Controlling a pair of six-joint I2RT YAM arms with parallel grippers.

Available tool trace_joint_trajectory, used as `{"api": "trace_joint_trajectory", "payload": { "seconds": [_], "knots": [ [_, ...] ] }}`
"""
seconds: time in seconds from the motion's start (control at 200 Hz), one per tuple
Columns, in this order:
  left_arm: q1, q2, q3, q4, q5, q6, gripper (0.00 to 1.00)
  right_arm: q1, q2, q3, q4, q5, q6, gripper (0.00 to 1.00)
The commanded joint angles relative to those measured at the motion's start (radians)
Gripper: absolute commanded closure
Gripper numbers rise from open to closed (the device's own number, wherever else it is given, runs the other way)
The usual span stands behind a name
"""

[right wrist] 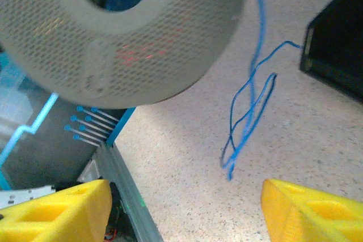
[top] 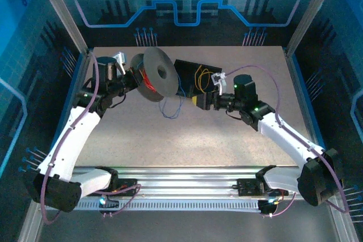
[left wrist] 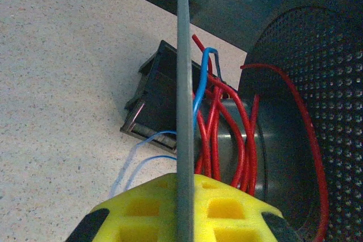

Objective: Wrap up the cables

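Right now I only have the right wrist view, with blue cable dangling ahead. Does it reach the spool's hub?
Observer: Yes, the blue cable crosses the flange into the red cable windings around the hub.
Operator: What holds the spool?
Observer: The left jaws, shut on that flange's rim.
Operator: And the yellow one?
Observer: The yellow cable lies over the black box, off the spool.

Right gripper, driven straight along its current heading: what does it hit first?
Likely the loose blue cable loop hanging just ahead of the open right gripper, slightly right of centre. The grey spool sits up-left of that line. Depth is unclear.
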Motion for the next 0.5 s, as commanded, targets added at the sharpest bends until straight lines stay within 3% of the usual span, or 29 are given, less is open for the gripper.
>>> {"api": "trace_joint_trajectory", "payload": {
  "seconds": [0.0, 0.235, 0.495],
  "knots": [
    [0.008, -0.055, 0.038, 0.035, 0.049, 0.018, 1.00, -0.054, 0.029, -0.019, 0.050, -0.078, 0.049, 0.32],
    [0.008, -0.076, 0.070, 0.017, 0.121, 0.018, 1.00, -0.126, 0.180, -0.054, 0.248, -0.192, 0.193, 0.39],
    [0.003, -0.085, 0.093, 0.015, 0.182, 0.017, 1.00, -0.144, 0.416, -0.086, 0.738, -0.331, 0.519, 0.48]
  ]
}}
